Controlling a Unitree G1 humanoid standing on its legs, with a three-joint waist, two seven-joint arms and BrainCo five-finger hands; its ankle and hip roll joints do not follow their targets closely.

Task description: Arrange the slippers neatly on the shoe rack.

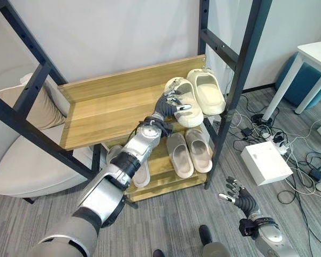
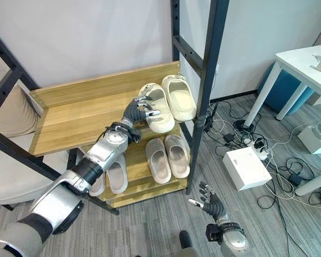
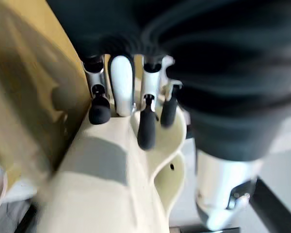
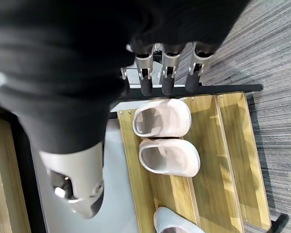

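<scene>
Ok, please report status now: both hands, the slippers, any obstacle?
Left hand on cream slipper, top shelf, beside its pair. Right hand open, high over floor. Nothing in the way.

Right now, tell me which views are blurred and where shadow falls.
Left wrist view: soft and smeared, the left hand and the cream slipper it touches out of focus. Right wrist view: the dark cover blurred, the lower slippers sharp. Eye views: crisp; the lower shelf lies in the top shelf's shadow; right hand evenly lit.
</scene>
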